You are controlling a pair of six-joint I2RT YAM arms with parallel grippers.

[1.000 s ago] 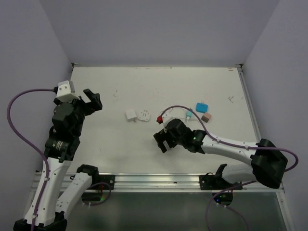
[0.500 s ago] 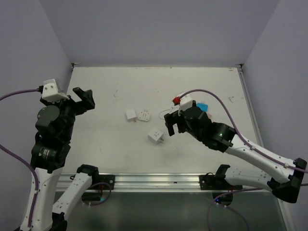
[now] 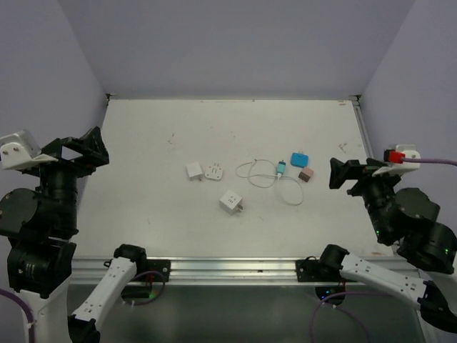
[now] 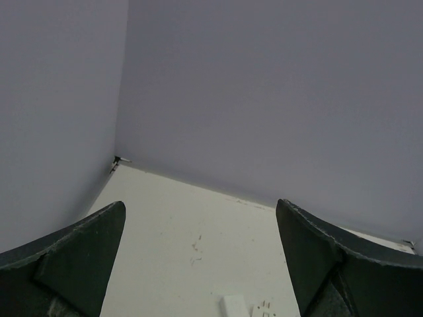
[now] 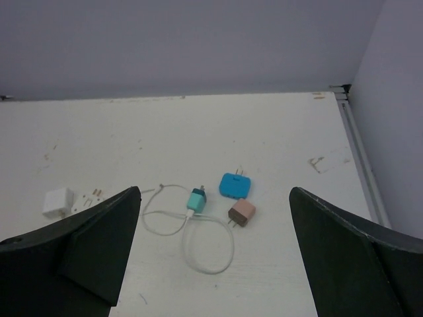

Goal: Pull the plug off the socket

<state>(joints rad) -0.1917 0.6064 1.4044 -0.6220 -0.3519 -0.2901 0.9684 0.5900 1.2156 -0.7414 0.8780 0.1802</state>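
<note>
The socket [image 3: 230, 201], a white cube with short metal prongs, lies alone on the white table [image 3: 164, 229] near the middle. I see nothing plugged into it. It does not show in either wrist view. My left gripper [image 3: 84, 146] is open and empty, raised at the far left; it also shows in the left wrist view [image 4: 200, 206], open. My right gripper [image 3: 348, 174] is open and empty, raised at the far right; it also shows in the right wrist view [image 5: 215, 191], open. Both are far from the socket.
A flat white square piece [image 3: 193, 171] and a small rounded white piece [image 3: 213, 171] lie behind the socket. A teal charger [image 5: 196, 199] with a looped white cable [image 5: 208, 254], a blue plug [image 5: 234, 185] and a brown plug [image 5: 242, 212] lie to the right.
My right gripper let go of the socket, left it on the table and drew back up to the right. My left arm swung back to the left. Both grippers stay open.
</note>
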